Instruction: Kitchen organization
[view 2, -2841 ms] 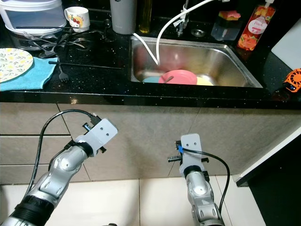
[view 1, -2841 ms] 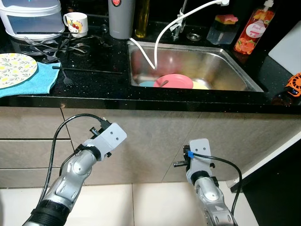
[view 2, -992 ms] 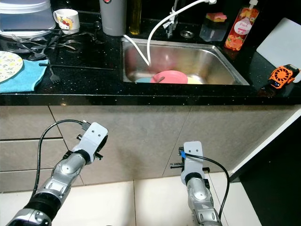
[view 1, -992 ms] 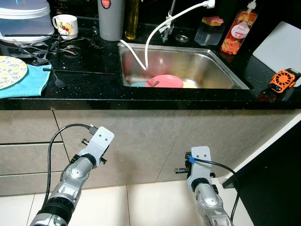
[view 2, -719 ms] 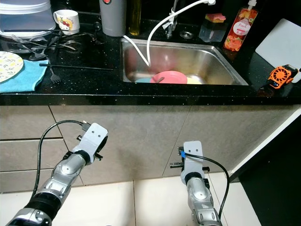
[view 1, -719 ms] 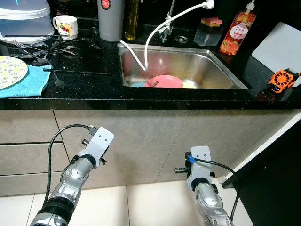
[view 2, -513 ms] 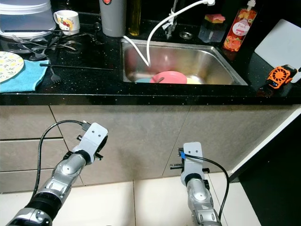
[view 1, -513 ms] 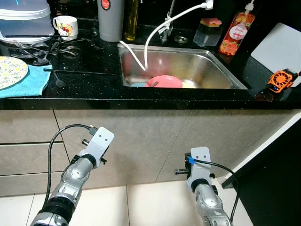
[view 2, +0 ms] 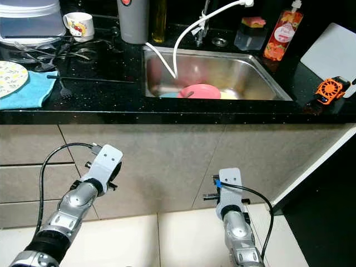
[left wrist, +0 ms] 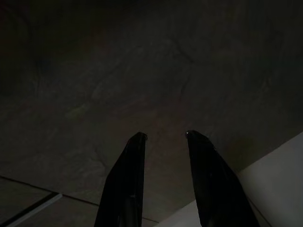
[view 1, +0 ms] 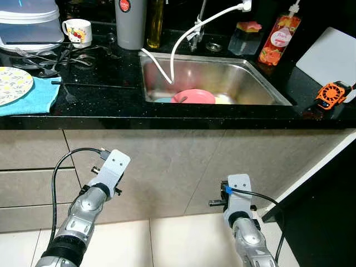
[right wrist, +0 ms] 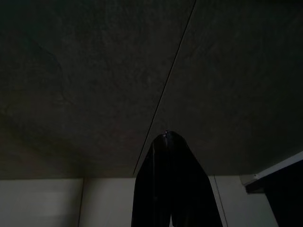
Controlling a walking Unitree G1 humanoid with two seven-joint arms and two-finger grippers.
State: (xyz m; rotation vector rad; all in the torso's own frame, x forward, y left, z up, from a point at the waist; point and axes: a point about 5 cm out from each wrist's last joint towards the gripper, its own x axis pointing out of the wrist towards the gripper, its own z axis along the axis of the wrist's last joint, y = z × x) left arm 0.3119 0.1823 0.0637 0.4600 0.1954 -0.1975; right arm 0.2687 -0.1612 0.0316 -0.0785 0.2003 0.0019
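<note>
Nearest the robot lies a pale tiled floor, and above it both arms hang low in front of grey cabinet fronts. The left pincer points at a cabinet panel with its two black fingers apart and nothing between them. The right pincer faces a seam between two panels, its fingers pressed together and empty.

Above the cabinets runs a black speckled counter, well above and beyond both pincers. On its left end a patterned plate rests on a blue cloth, with a fork and a long black stick just beside it. Set into the middle is a steel sink holding a pink bowl and other dishes, with a white hose curving down into it. An orange gadget sits at the right end.

Farther back stand a grey canister, a printed mug, a white lidded container, loose cutlery, and an orange soap bottle.
</note>
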